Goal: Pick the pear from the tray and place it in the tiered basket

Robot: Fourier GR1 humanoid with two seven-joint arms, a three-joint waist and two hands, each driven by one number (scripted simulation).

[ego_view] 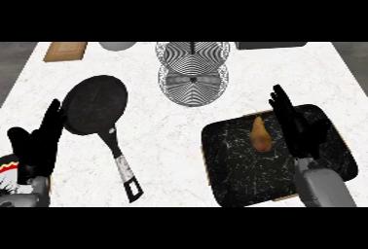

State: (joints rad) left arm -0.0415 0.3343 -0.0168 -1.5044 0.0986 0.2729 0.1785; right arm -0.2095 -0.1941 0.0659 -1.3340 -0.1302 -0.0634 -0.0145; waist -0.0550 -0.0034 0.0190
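Observation:
An orange-yellow pear [260, 133] lies on a black, white-veined tray [241, 170] at the right of the counter. My right hand [296, 125] hovers over the tray just right of the pear, fingers straight and pointing away, open and holding nothing. A small gap separates it from the pear. The tiered basket [193, 73], a round wire rack with striped tiers, stands at the back centre. My left hand [39, 141] rests open near the left edge, fingers up.
A black frying pan [95, 104] lies left of centre, its handle [122, 168] pointing toward me. A wooden board [65, 50], a grey bowl [118, 45] and a dark object [270, 45] line the back edge. A striped item [7, 168] peeks in at the lower left.

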